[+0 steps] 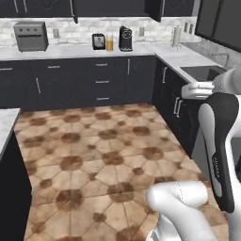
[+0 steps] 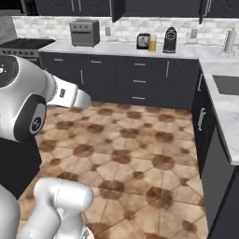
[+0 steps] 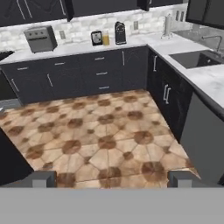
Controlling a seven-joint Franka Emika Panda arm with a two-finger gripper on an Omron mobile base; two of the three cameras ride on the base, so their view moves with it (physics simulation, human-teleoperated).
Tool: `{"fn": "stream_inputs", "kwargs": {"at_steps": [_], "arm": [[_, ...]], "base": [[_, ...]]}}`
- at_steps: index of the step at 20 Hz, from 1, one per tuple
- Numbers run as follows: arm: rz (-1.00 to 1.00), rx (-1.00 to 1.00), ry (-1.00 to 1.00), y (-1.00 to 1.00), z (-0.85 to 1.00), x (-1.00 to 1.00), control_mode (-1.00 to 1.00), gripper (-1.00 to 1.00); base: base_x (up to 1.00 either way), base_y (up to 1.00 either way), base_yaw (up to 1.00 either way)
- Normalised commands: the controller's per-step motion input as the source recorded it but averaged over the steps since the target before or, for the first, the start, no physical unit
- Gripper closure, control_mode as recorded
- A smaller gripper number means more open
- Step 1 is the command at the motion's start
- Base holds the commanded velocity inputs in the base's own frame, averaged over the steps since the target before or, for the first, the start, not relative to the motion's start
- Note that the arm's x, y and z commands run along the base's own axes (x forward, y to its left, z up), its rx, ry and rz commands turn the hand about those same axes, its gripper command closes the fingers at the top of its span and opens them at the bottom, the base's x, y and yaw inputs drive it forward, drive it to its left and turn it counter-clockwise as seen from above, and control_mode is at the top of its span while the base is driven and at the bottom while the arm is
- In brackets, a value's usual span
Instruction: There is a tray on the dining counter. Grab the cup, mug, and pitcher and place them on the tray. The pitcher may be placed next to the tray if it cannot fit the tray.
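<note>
Our claw (image 3: 111, 178) stands spread as wide as it goes and grips nothing; in the hand view its two dark fingertips (image 3: 43, 178) rise far apart at the bottom, with only tiled floor (image 3: 100, 131) between them. The hand looks forward and down across the kitchen toward the far wall. From the base views we see the white arm (image 1: 219, 141) folded high, its upper links raised above the base and the elbow bent.

Of the task's things we can count one: the pitcher (image 1: 109, 43), a glass vessel with orange juice, standing upright with its long axis vertical on the far marble desk (image 1: 70, 51) against the brick wall. We cannot make out which way its handle points. It sits between a small dark appliance (image 1: 98, 41) just to its left and one black coffee machine (image 1: 125, 38) to its right. One grey toaster oven (image 1: 30, 36) stands well apart, further left. One sink (image 1: 203, 71) lies in the right-hand desk.
</note>
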Motion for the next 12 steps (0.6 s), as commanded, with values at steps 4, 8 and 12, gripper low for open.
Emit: {"fn": "stream_inputs", "kwargs": {"at_steps": [4, 8, 12], "arm": [[0.0, 0.0, 0.0, 0.0, 0.0, 0.0, 1.0, -1.0], [0.0, 0.0, 0.0, 0.0, 0.0, 0.0, 1.0, -1.0], [0.0, 0.0, 0.0, 0.0, 0.0, 0.0, 1.0, -1.0]], "base": [[1.0, -0.04, -0.04], [1.0, 0.0, -0.01], [1.0, 0.0, 0.0]]}}
